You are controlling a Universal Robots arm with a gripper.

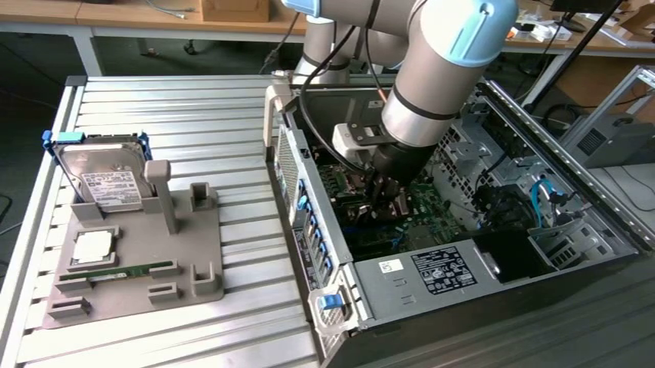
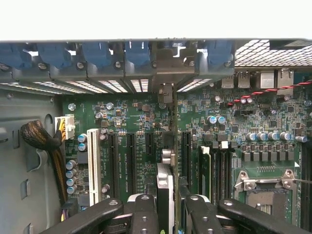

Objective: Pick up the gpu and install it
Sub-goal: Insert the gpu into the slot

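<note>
Robot arm (image 1: pixel 430 84) reaches into open computer case (image 1: pixel 440 268) on slatted tabletop (image 1: pixel 184 107). Pincer (image 2: pixel 168 217) clamped on gpu (image 2: pixel 165 178), card edge-on above green motherboard (image 2: pixel 234 131), among expansion slots (image 2: pixel 130 161), bracket end at case's rear wall. Hard drive (image 1: pixel 103 180) sits in grey holder (image 1: pixel 195 261), exterior view's left.

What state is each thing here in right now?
Computer case: open, insides exposed.
gpu: on edge above the motherboard, gripped.
End effector: closed on the gpu, inside the case.
Hard drive: standing upright in the grey holder.
Memory stick: standing on its long edge in the holder.
</note>
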